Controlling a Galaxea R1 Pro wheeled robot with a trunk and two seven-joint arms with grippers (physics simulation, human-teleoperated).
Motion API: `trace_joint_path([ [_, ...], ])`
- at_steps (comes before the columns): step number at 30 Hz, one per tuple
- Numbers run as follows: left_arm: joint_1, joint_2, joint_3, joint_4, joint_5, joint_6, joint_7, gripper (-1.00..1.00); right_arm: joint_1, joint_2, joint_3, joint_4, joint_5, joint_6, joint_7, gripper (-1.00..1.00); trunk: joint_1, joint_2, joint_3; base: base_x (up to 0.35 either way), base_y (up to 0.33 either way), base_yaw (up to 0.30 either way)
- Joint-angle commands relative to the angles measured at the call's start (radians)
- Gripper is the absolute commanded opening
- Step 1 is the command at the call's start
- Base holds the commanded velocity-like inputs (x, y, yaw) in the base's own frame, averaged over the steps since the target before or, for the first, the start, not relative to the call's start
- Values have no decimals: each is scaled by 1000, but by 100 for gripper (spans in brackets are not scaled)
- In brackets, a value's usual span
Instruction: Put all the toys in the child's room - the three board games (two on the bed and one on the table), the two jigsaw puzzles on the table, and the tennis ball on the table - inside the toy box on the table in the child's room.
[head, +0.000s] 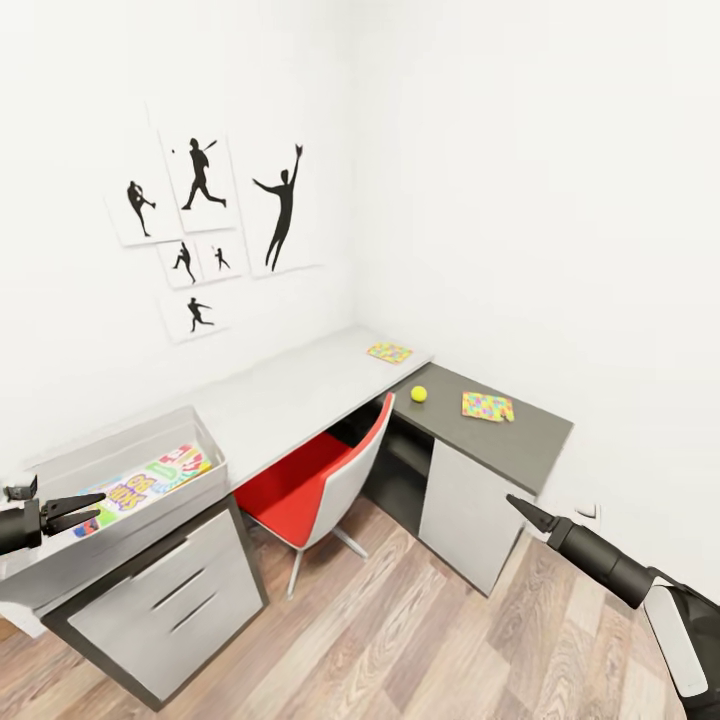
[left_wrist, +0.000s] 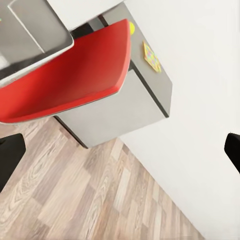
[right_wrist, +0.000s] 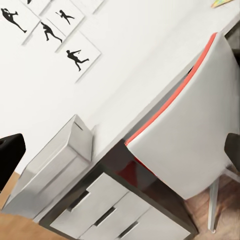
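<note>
While the left claw stands parted and empty, the toy box on the desk holds board games (printed side up) — right claw parted and empty too.

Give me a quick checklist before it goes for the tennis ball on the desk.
1. Tennis ball in view on the dark desk section: ok.
2. Ball free of neighbours, apart from the jigsaw puzzle beside it: ok.
3. Right gripper empty: ok, nothing at its tip.
4. Right gripper within reach of the ball: not ok, it hangs over the floor, short of the desk.
5. Chair out of the path: cannot tell, it sits tucked at the corner.
6. Toy box open to receive: ok, a board game lies inside.
</note>
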Motion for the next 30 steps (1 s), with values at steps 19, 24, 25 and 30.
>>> trace_joint_path([
  [19, -1, 0, 0, 0, 0, 10, -4, 100, -1, 0, 0, -1, -5, 8, 1, 100, 1, -2, 1, 0, -76, -55],
  [24, -1, 0, -1, 0, 0, 10, -4, 100, -1, 0, 0, -1, -5, 8, 0, 100, 1, -2, 2, 0, -73, -7],
  [25, -1, 0, -1, 0, 0, 10, -4, 100, -1, 0, 0, 0, -5, 8, 0, 100, 1, -2, 2, 0, -73, -47],
  [30, -1, 0, -1, 0, 0, 10, -4, 100, -1, 0, 0, 0, -6, 9, 1, 100, 1, -2, 6, 0, -72, -118],
])
